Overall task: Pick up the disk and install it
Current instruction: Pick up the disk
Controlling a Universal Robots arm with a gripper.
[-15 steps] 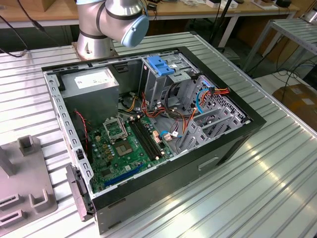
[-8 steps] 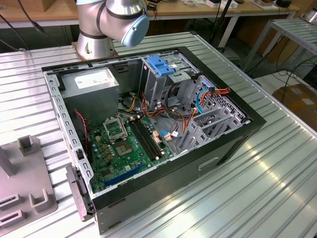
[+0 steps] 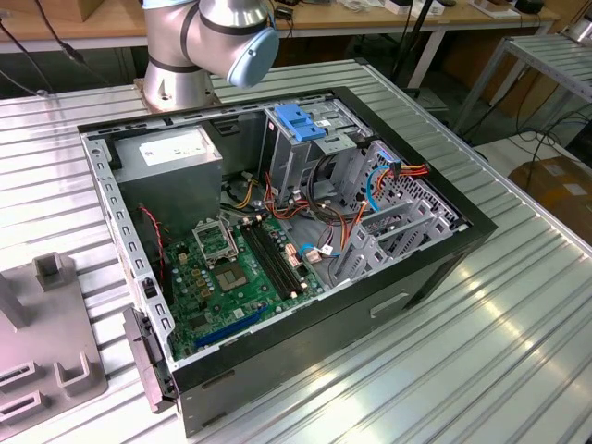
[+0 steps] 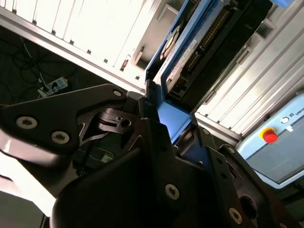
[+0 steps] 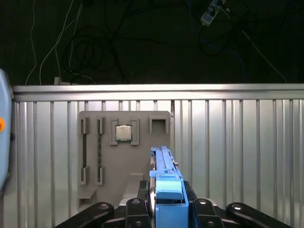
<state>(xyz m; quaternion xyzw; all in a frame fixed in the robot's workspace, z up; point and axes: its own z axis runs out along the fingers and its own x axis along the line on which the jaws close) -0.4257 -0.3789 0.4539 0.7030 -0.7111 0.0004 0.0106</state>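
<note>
The ribbed metal table [image 3: 518, 305] carries an open computer case [image 3: 407, 305], whose grey power-supply box [image 3: 171, 153] bears a white sticker too small to read. In the first wrist view a grey fixture plate [image 5: 123, 161] holding a processor chip [image 5: 124, 133] lies on the table. The gripper [image 5: 166, 194] is clamped on the disk [image 5: 164, 166] by its blue frame, edge-on above the table beside that plate; its white label [image 4: 182, 64] cannot be read.
</note>
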